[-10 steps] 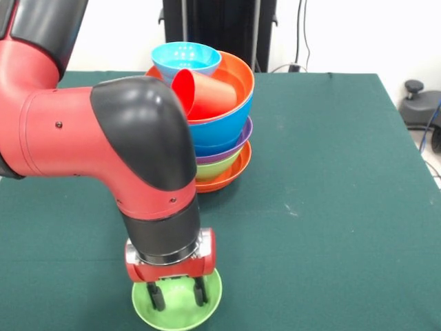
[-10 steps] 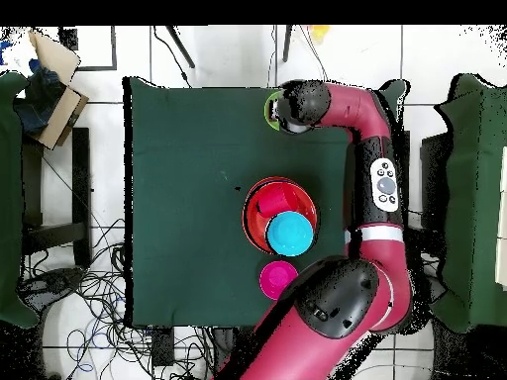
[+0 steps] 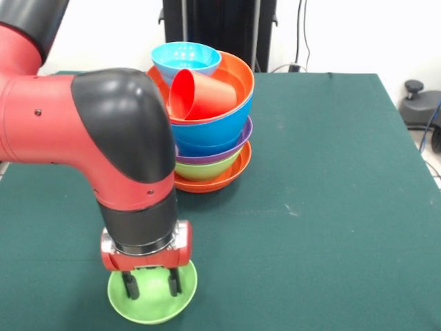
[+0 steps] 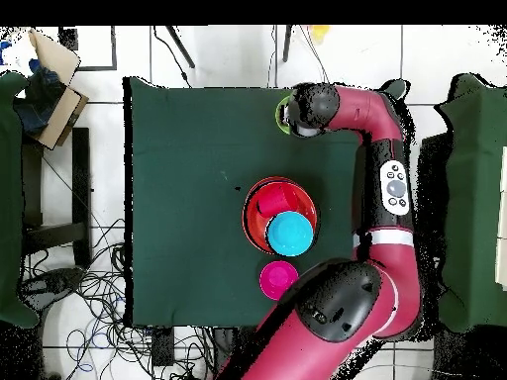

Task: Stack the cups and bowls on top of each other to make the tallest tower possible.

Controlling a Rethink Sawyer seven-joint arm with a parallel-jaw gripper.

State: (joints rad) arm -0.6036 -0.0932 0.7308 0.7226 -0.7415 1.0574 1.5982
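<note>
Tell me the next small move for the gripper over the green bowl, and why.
Probably keep the gripper open inside the green bowl and slide it further across the table. Its fingers already reach down inside that bowl, spread apart, near the front edge of the table, while the tower stands apart, farther back, with the red cup lying tilted in its top orange bowl.

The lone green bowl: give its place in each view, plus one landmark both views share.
Front view: the green bowl sits at the bottom edge, left of centre, under the gripper, whose fingers reach into it.
Overhead view: only its rim shows at the table's top edge, right of centre; the arm hides the rest.
Shared landmark: the tower, with a red cup lying in it.
</note>
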